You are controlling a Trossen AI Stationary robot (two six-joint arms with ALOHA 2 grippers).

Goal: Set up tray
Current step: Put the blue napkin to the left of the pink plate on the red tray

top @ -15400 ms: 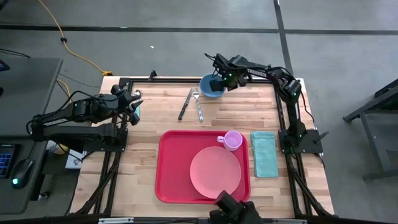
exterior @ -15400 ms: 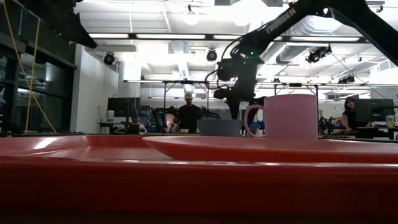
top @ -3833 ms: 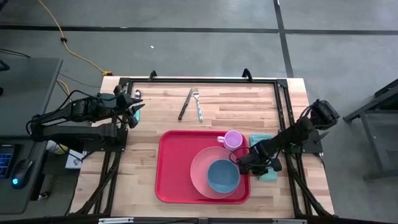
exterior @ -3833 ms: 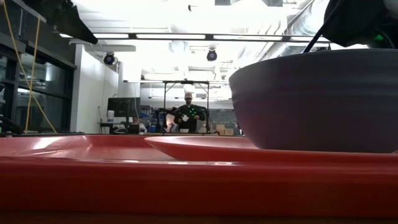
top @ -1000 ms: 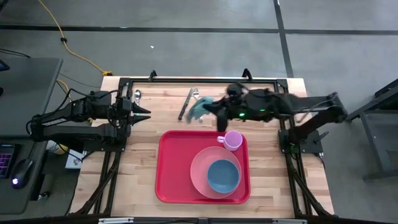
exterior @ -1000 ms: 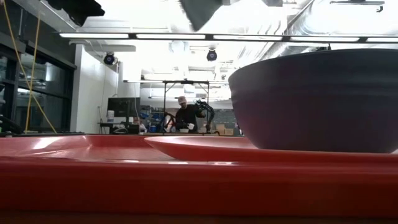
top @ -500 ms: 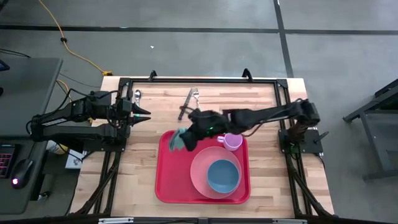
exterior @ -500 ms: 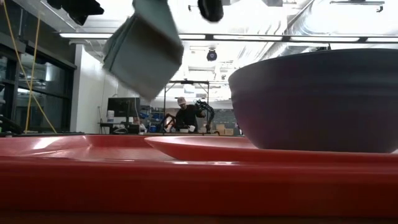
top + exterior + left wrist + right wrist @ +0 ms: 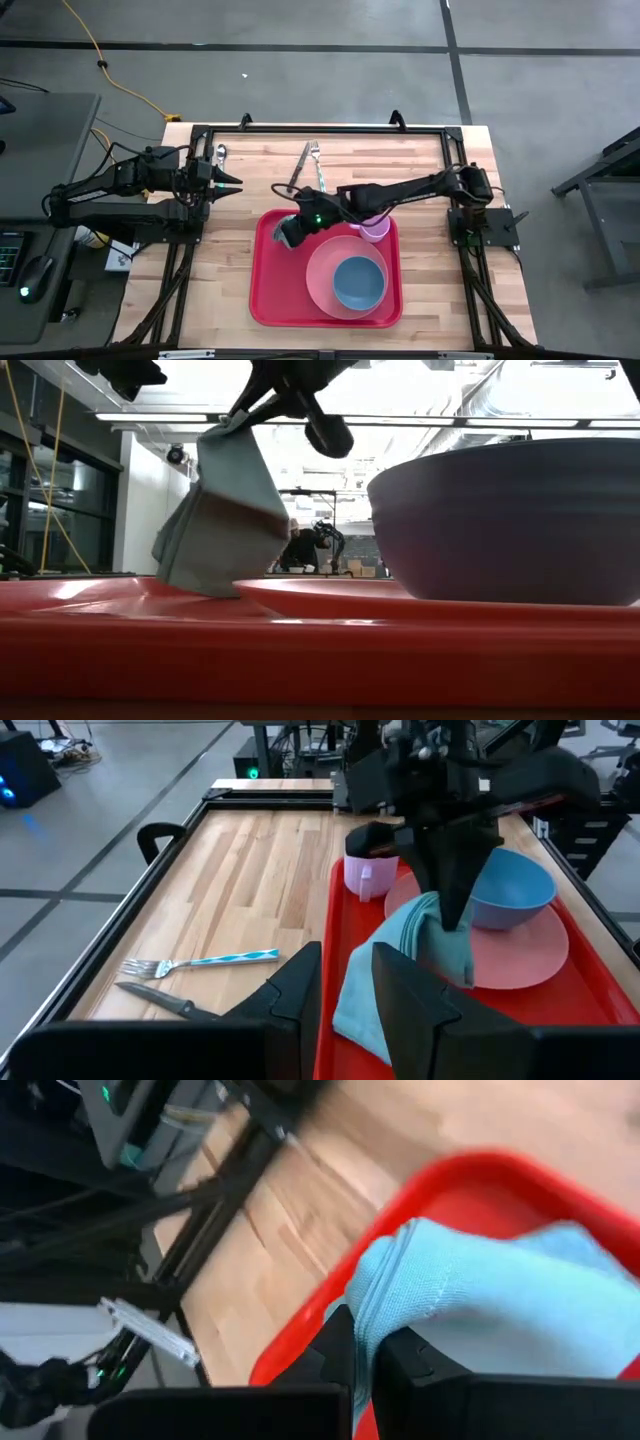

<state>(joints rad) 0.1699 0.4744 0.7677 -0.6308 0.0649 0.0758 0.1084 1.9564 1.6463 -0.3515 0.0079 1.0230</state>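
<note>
The red tray (image 9: 268,298) lies near the table's front edge and carries a pink plate (image 9: 318,268), a blue bowl (image 9: 358,283) and a pink mug (image 9: 376,230). My right gripper (image 9: 293,227) reaches over the tray's far left part and is shut on a folded teal cloth (image 9: 218,520), which hangs under it. The cloth's lower end (image 9: 196,586) touches the tray floor beside the plate. My left gripper (image 9: 228,182) waits open at the table's left side, clear of everything. My right gripper pinches the folded cloth's top end (image 9: 441,912) between its two fingers, several layers together. The fingers come from above, slanting down. The cloth hangs slack below them, with its lower end (image 9: 372,1020) resting on the tray's floor.
A fork (image 9: 318,166) and a knife (image 9: 298,168) lie on the bare wood beyond the tray. A black frame (image 9: 300,129) runs round the table's edges. Bare wood shows left of the tray (image 9: 225,260) and to its right (image 9: 430,260).
My right gripper has carried the cloth from above the fork toward the table's near left and down over the tray. The cloth, clear of everything a second ago, now hangs with its lower end touching the tray floor.
</note>
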